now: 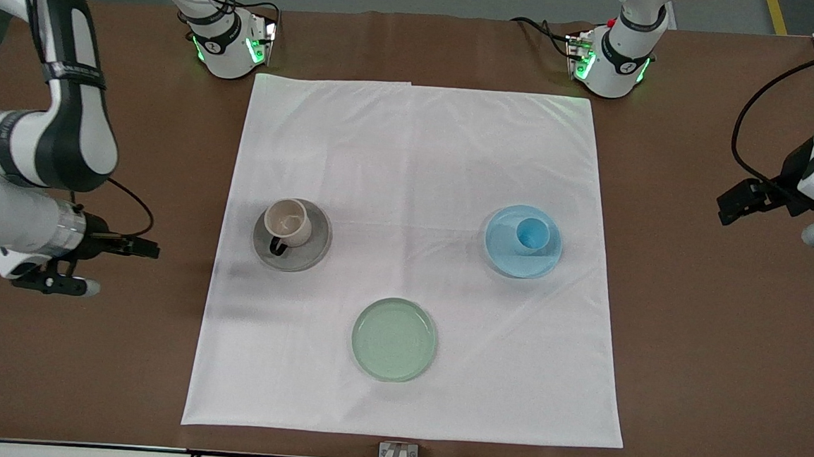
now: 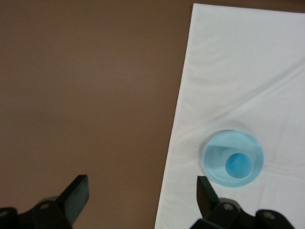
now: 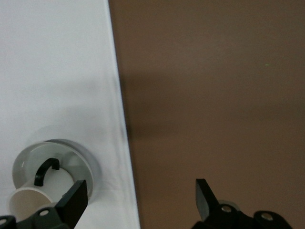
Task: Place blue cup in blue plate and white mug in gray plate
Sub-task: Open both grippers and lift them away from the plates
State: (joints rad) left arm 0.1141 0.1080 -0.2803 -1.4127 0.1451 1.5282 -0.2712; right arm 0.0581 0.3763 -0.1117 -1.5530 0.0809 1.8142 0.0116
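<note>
Both arms were still moving, drawn back over bare table, the left gripper and right gripper released and holding nothing, the blue cup standing in the blue plate and the white mug on the gray plate, each well apart from its jaws.

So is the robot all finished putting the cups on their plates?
It looks finished. The blue cup stands in the blue plate, and the white mug stands in the gray plate. Nothing is in hand: the left gripper and right gripper are open and empty over the bare brown table. The green plate holds nothing.
</note>
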